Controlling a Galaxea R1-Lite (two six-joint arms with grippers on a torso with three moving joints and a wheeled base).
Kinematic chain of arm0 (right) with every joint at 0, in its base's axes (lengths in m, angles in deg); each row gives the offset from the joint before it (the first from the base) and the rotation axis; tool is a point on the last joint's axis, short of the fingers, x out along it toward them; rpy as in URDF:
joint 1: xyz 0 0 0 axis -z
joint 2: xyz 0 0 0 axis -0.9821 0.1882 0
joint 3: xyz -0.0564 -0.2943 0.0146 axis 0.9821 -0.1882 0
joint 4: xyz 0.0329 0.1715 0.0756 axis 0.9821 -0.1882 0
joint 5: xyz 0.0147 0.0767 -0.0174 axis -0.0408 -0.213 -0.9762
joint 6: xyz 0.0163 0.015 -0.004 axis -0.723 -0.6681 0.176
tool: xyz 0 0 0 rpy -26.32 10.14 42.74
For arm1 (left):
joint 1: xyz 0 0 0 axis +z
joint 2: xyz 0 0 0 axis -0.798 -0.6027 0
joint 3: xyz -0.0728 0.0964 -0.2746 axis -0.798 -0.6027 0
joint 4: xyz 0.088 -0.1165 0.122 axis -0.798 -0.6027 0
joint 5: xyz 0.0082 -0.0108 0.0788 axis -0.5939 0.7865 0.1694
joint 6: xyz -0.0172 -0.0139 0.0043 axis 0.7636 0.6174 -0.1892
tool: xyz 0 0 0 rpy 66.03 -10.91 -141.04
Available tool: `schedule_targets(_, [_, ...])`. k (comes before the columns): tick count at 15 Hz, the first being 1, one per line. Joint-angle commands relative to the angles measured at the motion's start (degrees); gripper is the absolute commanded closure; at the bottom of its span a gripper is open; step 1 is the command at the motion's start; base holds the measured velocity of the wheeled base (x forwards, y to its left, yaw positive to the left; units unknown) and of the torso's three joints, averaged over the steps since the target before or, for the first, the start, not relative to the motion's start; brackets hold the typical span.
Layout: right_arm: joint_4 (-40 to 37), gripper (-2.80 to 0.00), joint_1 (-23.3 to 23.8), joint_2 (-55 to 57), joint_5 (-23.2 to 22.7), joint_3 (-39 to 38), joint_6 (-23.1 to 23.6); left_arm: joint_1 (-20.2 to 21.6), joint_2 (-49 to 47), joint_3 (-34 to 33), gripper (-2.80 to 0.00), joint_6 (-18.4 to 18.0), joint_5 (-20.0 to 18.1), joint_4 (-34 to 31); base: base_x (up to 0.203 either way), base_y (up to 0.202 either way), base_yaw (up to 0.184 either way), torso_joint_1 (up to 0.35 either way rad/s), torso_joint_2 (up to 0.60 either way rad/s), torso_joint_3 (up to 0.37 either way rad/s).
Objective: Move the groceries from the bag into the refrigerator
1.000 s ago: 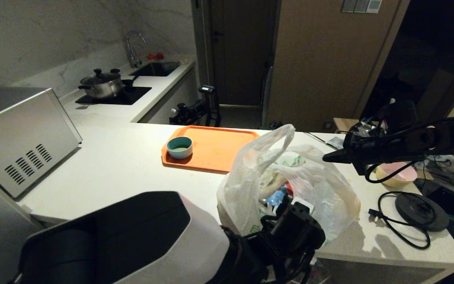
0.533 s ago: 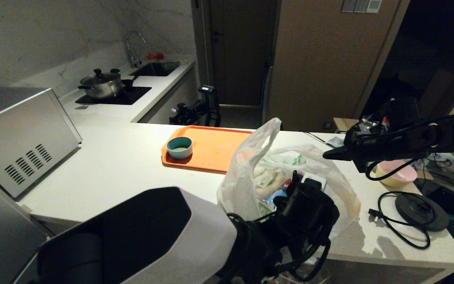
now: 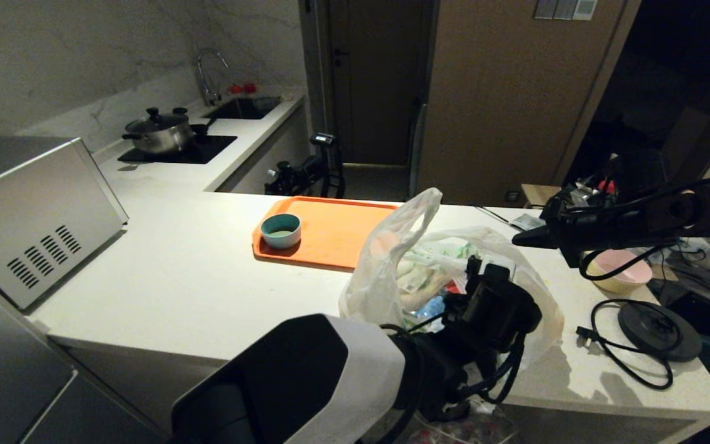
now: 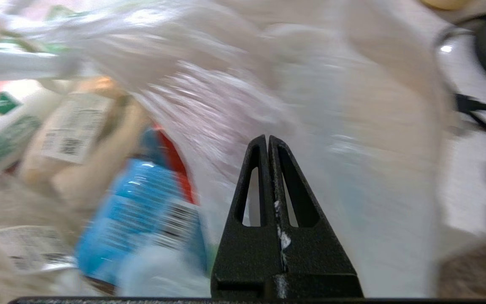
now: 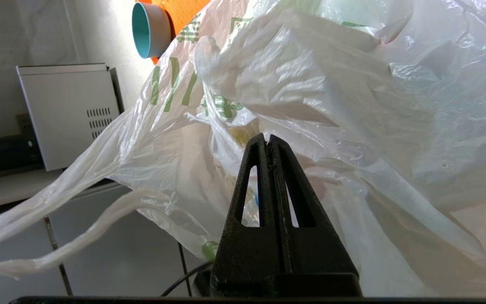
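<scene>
The bag [image 3: 503, 290] is a crinkly, translucent white plastic shopping bag with green printed characters. It stands open on the white surface [image 3: 195, 265], near its front edge and just beside the corner of the orange tray [image 3: 342, 228]. One tie handle [image 3: 420, 209] sticks up on the tray side; in the right wrist view the other handle [image 5: 53, 236] hangs out past the surface's edge as a loose loop. The groceries [image 3: 420, 280] lie heaped inside, showing through the open mouth: pale beige lumps with white barcode labels [image 4: 72, 135], a blue pack with a barcode [image 4: 141, 215], something red behind it, and a white pack with green marks [image 4: 2, 126].
</scene>
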Motion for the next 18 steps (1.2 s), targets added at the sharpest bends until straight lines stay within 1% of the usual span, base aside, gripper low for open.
schedule_targets(1, [0.0, 0.0, 0.1, 0.2, -0.2, 0.0, -0.2, 0.9, 0.0, 0.4, 0.0, 0.1, 0.4, -0.6, 0.0, 0.0, 0.0, 0.0, 0.0, 0.0])
schedule_targets(5, [0.0, 0.0, 0.1, 0.3, -0.2, -0.1, -0.2, 1.5, 2.8, -0.3, 0.0, 0.3, 0.4, -1.5, 0.0, 0.0, 0.0, 0.0, 0.0, 0.0])
schedule_targets(8, [0.0, 0.0, 0.1, 0.2, -0.2, -0.6, -0.2, 2.9, 1.6, 0.2, 0.0, 0.4, 0.6, -1.1, 0.0, 0.0, 0.0, 0.0, 0.0, 0.0])
schedule_targets(10, [0.0, 0.0, 0.1, 0.2, -0.2, -0.8, -0.2, 3.1, 0.0, 0.3, 0.0, 0.4, 2.2, -0.7, 0.0, 0.0, 0.0, 0.0, 0.0, 0.0])
schedule_targets(13, [0.0, 0.0, 0.1, 0.2, -0.2, -0.8, -0.2, 4.4, -0.5, 0.4, 0.0, 0.3, 2.6, 0.6, 0.0, 0.0, 0.0, 0.0, 0.0, 0.0])
schedule_targets(15, [0.0, 0.0, 0.1, 0.2, -0.2, -0.7, -0.2, 4.1, -0.4, 0.4, 0.0, 0.3, 2.5, 0.6, 0.0, 0.0, 0.0, 0.0, 0.0, 0.0])
schedule_targets(18, [0.0, 0.0, 0.1, 0.1, -0.2, -0.7, -0.3, 1.8, -0.6, 0.3, 0.0, 0.3, 2.3, 0.4, 0.0, 0.0, 0.0, 0.0, 0.0, 0.0])
